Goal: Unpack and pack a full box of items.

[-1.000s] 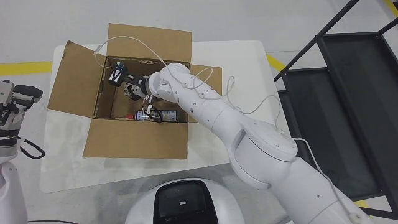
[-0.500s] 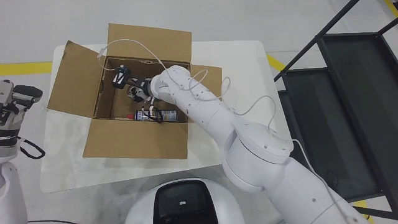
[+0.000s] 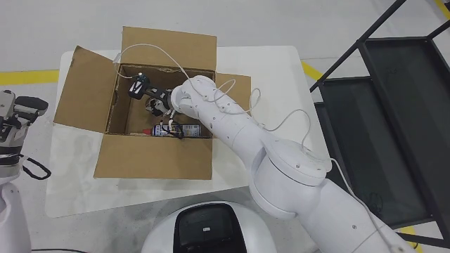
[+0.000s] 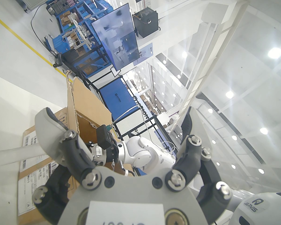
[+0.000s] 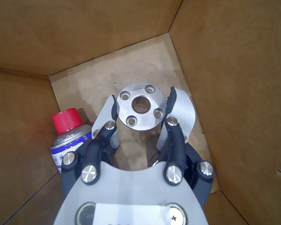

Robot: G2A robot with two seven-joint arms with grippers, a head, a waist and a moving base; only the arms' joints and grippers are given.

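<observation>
the right gripper (image 5: 142, 97) sits deep inside the cardboard box (image 5: 224, 71), its fingers clenched on the rim of a round metal flange (image 5: 142, 118) low in the box, just beside a red-capped spray can (image 5: 66, 127). to set the flange down well, i'd keep it level, open the fingers and then rise straight up, clear of the walls and the can (that polished rim looks slippery, so a tilt might let it slide). the left gripper (image 4: 117, 118) hangs released, apart from the box.
</observation>
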